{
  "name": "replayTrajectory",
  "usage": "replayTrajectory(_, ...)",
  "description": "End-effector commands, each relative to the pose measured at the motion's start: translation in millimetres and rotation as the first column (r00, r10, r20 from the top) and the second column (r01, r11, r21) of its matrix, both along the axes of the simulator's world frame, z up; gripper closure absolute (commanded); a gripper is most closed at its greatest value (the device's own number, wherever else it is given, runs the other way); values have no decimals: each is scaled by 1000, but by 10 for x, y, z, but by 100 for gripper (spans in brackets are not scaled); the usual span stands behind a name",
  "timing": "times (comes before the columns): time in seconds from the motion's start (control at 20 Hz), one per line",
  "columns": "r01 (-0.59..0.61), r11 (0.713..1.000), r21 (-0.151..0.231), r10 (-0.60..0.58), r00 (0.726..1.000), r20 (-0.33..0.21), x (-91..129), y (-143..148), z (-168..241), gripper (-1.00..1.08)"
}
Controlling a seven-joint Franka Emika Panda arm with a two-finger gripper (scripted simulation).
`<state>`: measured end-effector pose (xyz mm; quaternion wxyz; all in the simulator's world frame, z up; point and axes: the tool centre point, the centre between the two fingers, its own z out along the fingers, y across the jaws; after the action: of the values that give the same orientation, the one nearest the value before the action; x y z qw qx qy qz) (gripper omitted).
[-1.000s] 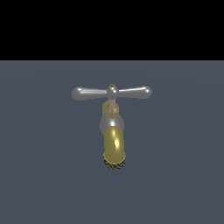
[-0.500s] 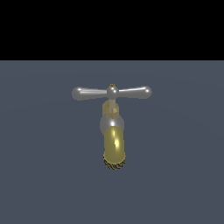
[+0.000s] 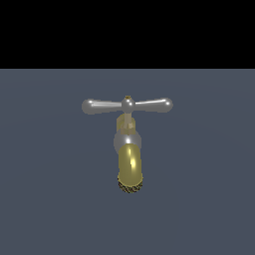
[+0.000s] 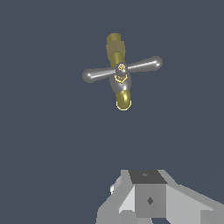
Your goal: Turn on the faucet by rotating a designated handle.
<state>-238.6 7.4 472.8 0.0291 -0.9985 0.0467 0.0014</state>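
On the table's middle sits the faucet, handle arms at 3 and 9 o'clock, untouched. Your claw is well apart, opening unclear. Approach and turn remain.

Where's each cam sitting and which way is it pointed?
Exterior view: off the arm, position not on record; faces the faucet spout-end on, from somewhat above, with the handle lying level across the picture. No part of the robot shows.
Wrist view: on the wrist, looks down on the faucet from well clear of it; part of the robot's grey gripper body fills the picture's edge, fingertips not visible.
Shared: both see the faucet, its handle and the plain grey ground.
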Motion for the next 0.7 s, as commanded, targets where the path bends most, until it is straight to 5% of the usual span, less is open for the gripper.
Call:
replayTrajectory(0.0,29,1000,12,-29,1000,-4,78,22,-43,108)
replayTrajectory(0.65,288,955,74,-283,957,-66,700,240,-476,108)
